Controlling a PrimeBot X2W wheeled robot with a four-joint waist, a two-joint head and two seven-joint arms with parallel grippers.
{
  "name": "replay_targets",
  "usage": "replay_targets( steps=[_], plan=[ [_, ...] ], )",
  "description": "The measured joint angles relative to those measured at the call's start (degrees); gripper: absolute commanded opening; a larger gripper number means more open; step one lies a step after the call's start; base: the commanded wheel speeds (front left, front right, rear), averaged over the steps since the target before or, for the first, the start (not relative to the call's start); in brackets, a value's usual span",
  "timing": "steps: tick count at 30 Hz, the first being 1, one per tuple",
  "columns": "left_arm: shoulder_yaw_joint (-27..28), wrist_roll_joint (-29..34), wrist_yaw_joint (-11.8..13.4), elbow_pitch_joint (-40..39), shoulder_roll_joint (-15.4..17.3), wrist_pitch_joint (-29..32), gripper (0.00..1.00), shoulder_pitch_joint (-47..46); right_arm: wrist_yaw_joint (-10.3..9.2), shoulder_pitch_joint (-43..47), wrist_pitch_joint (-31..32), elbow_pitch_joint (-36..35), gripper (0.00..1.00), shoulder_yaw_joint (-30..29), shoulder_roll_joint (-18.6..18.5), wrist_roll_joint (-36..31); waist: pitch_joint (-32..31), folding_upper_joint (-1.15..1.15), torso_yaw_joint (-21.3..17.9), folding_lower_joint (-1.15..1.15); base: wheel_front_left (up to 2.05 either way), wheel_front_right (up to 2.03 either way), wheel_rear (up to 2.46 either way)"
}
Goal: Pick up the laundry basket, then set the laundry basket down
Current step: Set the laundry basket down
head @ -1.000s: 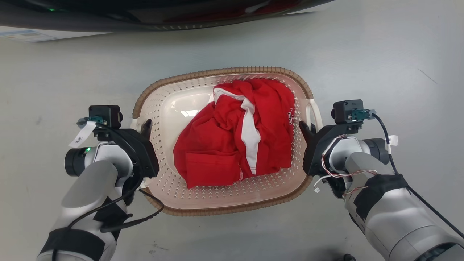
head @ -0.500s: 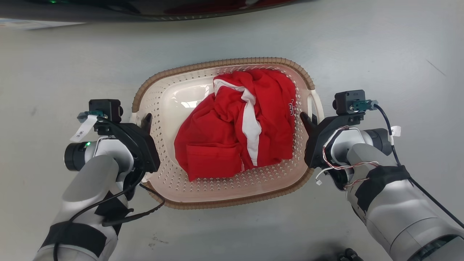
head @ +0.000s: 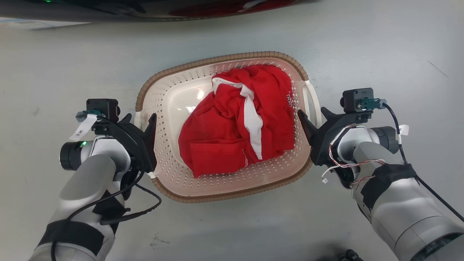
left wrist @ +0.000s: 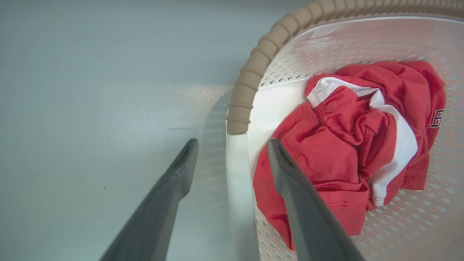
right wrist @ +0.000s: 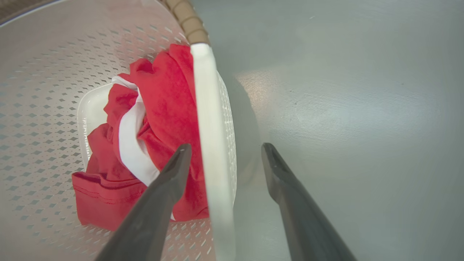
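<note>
Cream plastic, your laundry basket (head: 170,108) sits on the grey floor (head: 362,43) mid-frame (red clothes (head: 224,145) inside). Your left gripper (head: 141,116) and right gripper (head: 311,111) are spread wide, each with a white handle (left wrist: 235,174) between its fingers.

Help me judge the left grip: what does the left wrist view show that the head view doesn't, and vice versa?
Left wrist view: the left claw open astride the white left handle, a gap on each side. Head view: the right claw, open at the right handle, the whole brown rim of the laundry basket, a dark object along the top edge. Both: the basket, the red garment inside, the grey floor.
</note>
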Motion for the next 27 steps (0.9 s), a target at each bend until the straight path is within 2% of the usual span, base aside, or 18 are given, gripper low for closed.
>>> replay_targets(
  steps=[13, 27],
  plan=[
    [0.0, -0.78, 0.0, 0.59, -0.12, -3.5, 1.0, 1.68, 0.78, 1.14, -2.7, 0.62, 1.0, 0.83, 0.0, 0.13, -3.33, 0.0, 0.2, 0.0, 0.0, 0.0, 0.0],
    [-1.37, -0.78, 0.0, -1.01, 0.83, -10.12, 1.0, 9.65, 1.26, 9.64, -10.91, -0.03, 1.0, 1.16, -0.51, 0.56, -14.18, 0.0, -0.46, -0.01, 0.0, 0.0, 0.0]
  ],
)
